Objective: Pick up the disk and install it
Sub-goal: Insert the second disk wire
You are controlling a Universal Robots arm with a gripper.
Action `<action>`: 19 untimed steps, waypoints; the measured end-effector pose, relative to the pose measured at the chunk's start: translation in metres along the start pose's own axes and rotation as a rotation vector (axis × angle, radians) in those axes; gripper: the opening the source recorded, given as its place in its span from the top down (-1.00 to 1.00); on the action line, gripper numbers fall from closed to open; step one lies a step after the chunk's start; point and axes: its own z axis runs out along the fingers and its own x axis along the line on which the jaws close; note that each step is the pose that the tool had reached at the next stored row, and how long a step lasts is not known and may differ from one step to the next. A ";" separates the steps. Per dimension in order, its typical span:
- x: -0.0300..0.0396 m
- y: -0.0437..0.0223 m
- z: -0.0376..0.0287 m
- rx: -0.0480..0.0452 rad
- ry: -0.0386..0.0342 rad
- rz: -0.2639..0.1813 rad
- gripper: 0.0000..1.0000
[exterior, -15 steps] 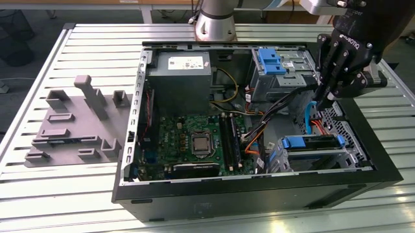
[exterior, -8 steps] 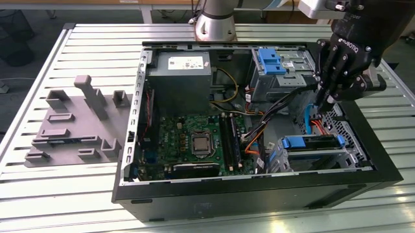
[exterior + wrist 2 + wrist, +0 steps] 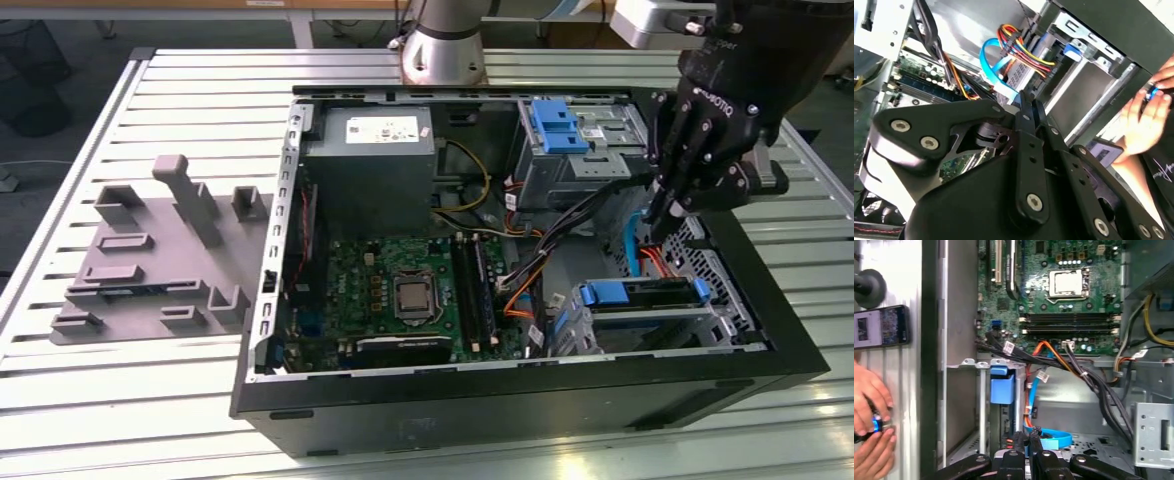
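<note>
1. Your gripper (image 3: pixel 663 225) hangs inside the open computer case (image 3: pixel 534 405), near the case's edge on the exterior view's right.
2. Its two fingers (image 3: pixel 1026 107) are nearly closed. There is most likely something thin between them.
3. A flat blue cable (image 3: pixel 1051 440) curls just beside the fingertips. I cannot tell if it touches them.
4. The disk (image 3: pixel 641 298) sits in a metal bay at the case's near corner, on the exterior view's right. You see its blue frame on top. Its label is hidden.
5. In the first wrist view the blue frame (image 3: pixel 1002 385) lies ahead of the fingers, and the gripper is apart from it.
6. A thick bunch of black, orange and red wires (image 3: pixel 554 240) runs between the green board (image 3: pixel 400 290) and the bay. It lies close to your gripper.
7. A blue latch piece (image 3: pixel 554 125) sits on another metal bay at the case's far edge.
8. A big grey box (image 3: pixel 367 150) stands in the far part of the case, well apart from the gripper.
9. A grey plastic holder (image 3: pixel 147 250) lies on the table (image 3: pixel 134 400), outside the case on the exterior view's left.
10. A person's hands (image 3: pixel 871 415) hold a small blue thing on the table just outside the case wall. A phone (image 3: pixel 881 326) lies near them.
</note>
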 end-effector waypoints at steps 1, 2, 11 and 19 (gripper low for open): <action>0.0002 0.0000 0.0001 -0.0003 -0.0179 0.000 0.68; 0.0002 0.0000 0.0002 -0.0005 -0.0318 0.000 0.68; 0.0002 0.0000 0.0002 -0.0006 -0.0344 0.000 0.68; 0.0040 -0.0001 0.0052 -0.0006 -0.0355 0.000 0.68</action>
